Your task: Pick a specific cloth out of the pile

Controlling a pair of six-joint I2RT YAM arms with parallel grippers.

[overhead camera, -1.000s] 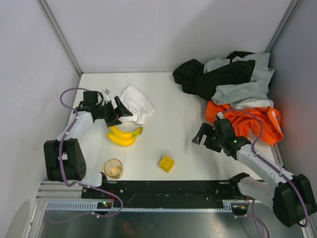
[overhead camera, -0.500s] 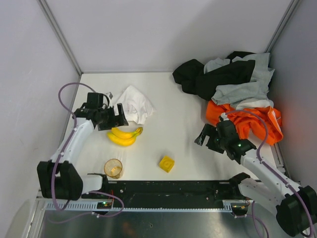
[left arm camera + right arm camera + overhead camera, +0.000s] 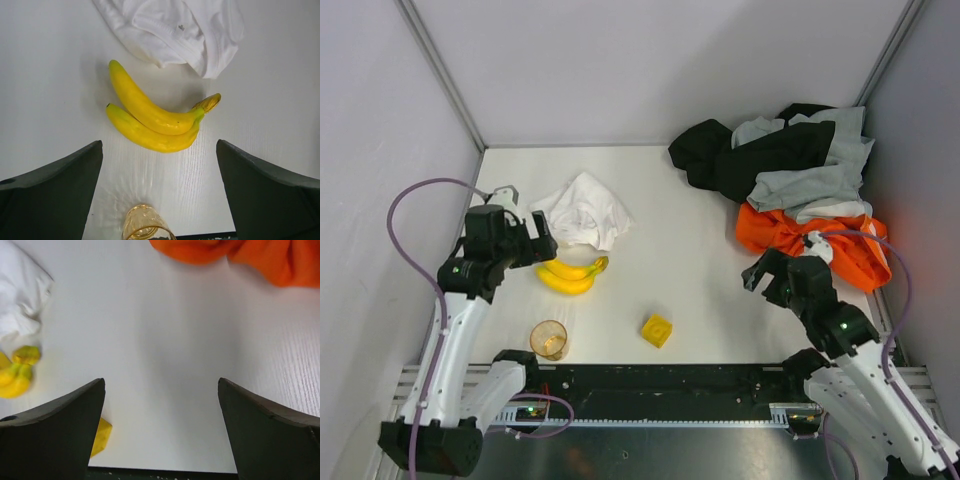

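Observation:
The white cloth point(image 3: 585, 210) lies crumpled on the table at the left, just beyond the banana bunch point(image 3: 570, 274); it also shows at the top of the left wrist view point(image 3: 175, 27). The pile point(image 3: 790, 165) of black, light grey and orange garments sits at the back right; its orange part shows in the right wrist view point(image 3: 235, 252). My left gripper point(image 3: 533, 248) is open and empty, raised above the table beside the bananas. My right gripper point(image 3: 765, 272) is open and empty, raised near the orange garment's front edge.
A banana bunch point(image 3: 155, 122) lies below the cloth. An amber cup point(image 3: 549, 340) stands near the front left and shows in the left wrist view point(image 3: 145, 225). A yellow block point(image 3: 657, 330) lies at the front centre and shows in the right wrist view point(image 3: 101, 436).
My left gripper has drawn back from the white cloth toward the front left and risen. My right gripper has also pulled back toward its base and risen. The cloth lies where it was.

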